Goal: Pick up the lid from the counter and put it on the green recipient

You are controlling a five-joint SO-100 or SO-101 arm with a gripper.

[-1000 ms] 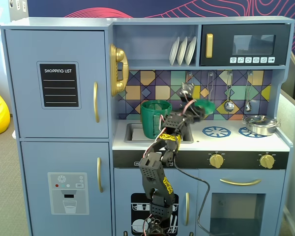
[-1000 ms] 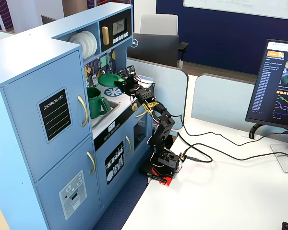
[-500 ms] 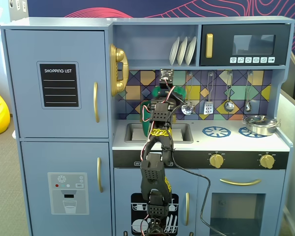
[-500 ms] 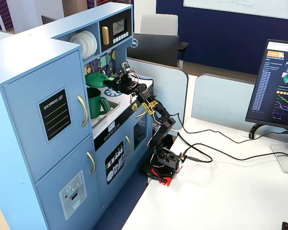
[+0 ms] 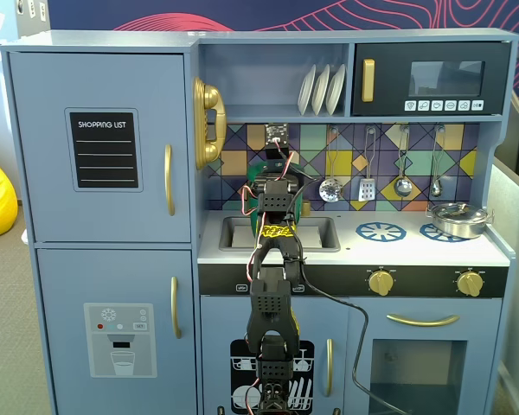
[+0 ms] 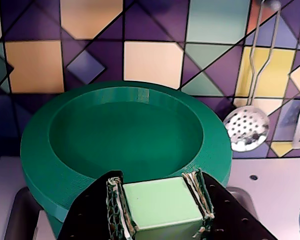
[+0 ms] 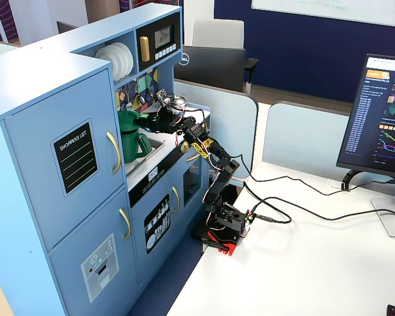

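Note:
My gripper (image 6: 161,206) is shut on the pale green square knob (image 6: 162,200) of the lid (image 6: 125,130), a wide round green disc with a sunken middle. The lid lies level over the green recipient, whose wall shows just below the lid's rim in the wrist view (image 6: 54,224). In a fixed view the tall green pot (image 7: 133,146) with its strap handle stands at the sink, with the lid (image 7: 126,118) on top and the gripper (image 7: 146,121) beside it. I cannot tell whether the lid is fully seated. In the front fixed view the arm (image 5: 275,216) hides both.
The grey sink (image 5: 322,233) is set into the counter. Blue burner rings (image 5: 381,231) and a steel pot (image 5: 457,220) are at the right. Utensils (image 5: 329,188) hang on the tiled back wall; a skimmer (image 6: 246,129) hangs close to the lid's right.

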